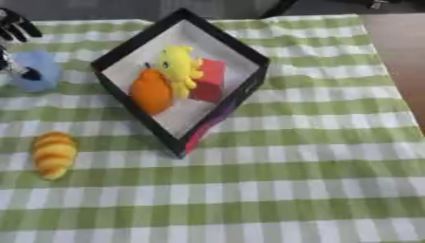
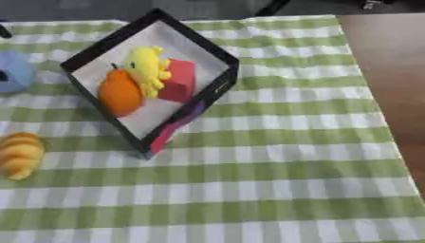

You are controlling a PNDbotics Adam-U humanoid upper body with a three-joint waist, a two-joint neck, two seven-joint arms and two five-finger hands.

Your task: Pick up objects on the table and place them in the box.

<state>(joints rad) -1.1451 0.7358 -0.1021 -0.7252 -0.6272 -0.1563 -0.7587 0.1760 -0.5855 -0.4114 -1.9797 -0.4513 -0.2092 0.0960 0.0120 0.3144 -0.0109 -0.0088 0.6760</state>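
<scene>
A black box (image 1: 249, 56) with a white floor stands skewed at the back middle of the table. Inside it lie an orange fruit (image 1: 151, 91), a yellow plush toy (image 1: 179, 67) and a red block (image 1: 209, 80). A blue rounded object (image 1: 40, 70) rests on the cloth at the far left. My left hand (image 1: 16, 27) shows at the upper left edge, its dark fingers spread just above the blue object and one dark tip (image 1: 30, 74) lying against it. A yellow-orange striped croissant-like toy (image 1: 53, 154) lies lower left. My right hand shows in no view.
A green-and-white checked cloth (image 1: 291, 190) covers the table. Bare brown tabletop (image 2: 390, 57) shows along the right edge. The box's near corner (image 1: 181, 151) points toward me, with a pink-purple side panel.
</scene>
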